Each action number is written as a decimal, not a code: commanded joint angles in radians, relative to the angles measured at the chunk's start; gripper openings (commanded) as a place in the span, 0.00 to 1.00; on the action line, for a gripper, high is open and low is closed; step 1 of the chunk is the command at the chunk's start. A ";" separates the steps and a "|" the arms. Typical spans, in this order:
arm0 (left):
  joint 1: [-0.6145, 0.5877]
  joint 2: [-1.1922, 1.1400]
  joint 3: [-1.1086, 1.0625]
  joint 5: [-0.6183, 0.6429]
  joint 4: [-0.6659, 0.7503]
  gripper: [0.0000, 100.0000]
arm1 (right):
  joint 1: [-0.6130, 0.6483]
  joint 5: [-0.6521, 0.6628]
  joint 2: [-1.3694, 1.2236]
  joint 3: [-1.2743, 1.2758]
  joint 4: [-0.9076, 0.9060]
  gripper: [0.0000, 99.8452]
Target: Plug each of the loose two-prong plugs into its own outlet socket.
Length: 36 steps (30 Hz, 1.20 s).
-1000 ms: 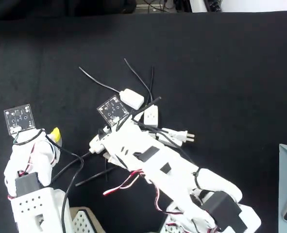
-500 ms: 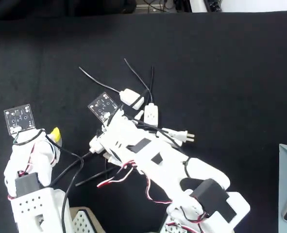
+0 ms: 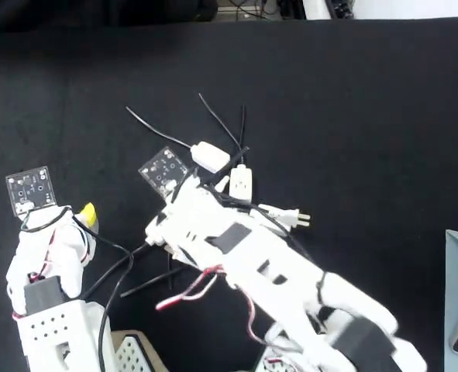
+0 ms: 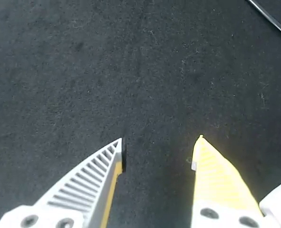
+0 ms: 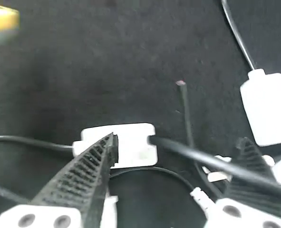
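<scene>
Right gripper (image 5: 178,141) spread wide, empty, over a socket. Left gripper (image 4: 159,142) parted, empty.

Left arm (image 3: 46,271) and right arm (image 3: 248,252): white shells, black patches, red wires. Left gripper (image 4: 160,138) has 1 yellow finger (image 4: 216,180); right gripper (image 5: 178,137) has 2 black ribbed fingers (image 5: 83,180).

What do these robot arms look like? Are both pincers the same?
Both are white plastic with black blocks and loose red, white and black wires. The left arm has ribbed, pointed jaws, one white, one yellow; the right arm has two dark ones.
</scene>
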State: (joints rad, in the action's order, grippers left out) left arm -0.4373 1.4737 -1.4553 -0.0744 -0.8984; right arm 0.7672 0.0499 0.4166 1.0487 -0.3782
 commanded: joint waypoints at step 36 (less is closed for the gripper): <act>0.501 -0.674 0.467 -0.218 -0.215 0.35 | -0.425 -0.187 0.825 0.239 -0.379 0.01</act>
State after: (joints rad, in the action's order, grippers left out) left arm 0.0445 0.9935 -1.0794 -0.2509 -1.2037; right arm 0.3391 -0.1281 1.2267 1.2421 -0.8508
